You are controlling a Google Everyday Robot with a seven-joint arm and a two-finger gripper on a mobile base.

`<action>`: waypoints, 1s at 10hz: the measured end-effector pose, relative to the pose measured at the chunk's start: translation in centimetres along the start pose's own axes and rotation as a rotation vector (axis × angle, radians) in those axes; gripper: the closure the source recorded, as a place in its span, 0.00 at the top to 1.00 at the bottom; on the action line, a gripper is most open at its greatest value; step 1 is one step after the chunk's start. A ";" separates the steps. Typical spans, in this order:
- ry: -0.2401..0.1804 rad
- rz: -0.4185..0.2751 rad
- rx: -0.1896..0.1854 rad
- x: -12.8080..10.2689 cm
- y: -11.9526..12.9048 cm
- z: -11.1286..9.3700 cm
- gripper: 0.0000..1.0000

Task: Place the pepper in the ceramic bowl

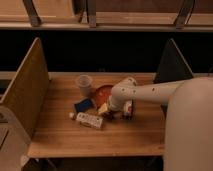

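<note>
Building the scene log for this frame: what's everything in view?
table: one, light wood, panels at both sides
plastic cup: one, translucent, upright, left of the bowl
ceramic bowl: one, orange-red, table centre, partly behind the arm
blue packet: one, blue, in front of the cup
white-and-dark packet: one, lying front left
yellowish part: one, on the left side of the hand
red-and-white item: one, right of the hand
pepper: not clearly made out
arm: one, white, reaching from the right
hand: one, open, low in front of the bowl
</note>
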 end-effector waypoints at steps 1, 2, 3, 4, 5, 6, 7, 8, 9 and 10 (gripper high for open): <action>0.001 0.001 -0.002 -0.3 0.1 0.3 0.80; 0.004 0.001 -0.004 -0.5 0.2 0.5 0.80; 0.008 0.003 -0.003 -0.7 0.1 0.9 0.80; 0.015 -0.002 0.000 -0.8 0.1 1.1 0.80; 0.015 -0.004 0.000 -0.8 0.1 1.1 0.80; 0.015 -0.003 0.001 -0.8 0.1 1.1 0.80; 0.015 -0.002 0.001 -0.8 0.0 1.1 0.80; 0.015 -0.003 0.001 -0.8 0.1 1.1 0.80; 0.021 0.000 -0.006 -0.6 0.2 1.3 0.80; 0.039 0.008 -0.023 0.0 0.5 1.8 0.80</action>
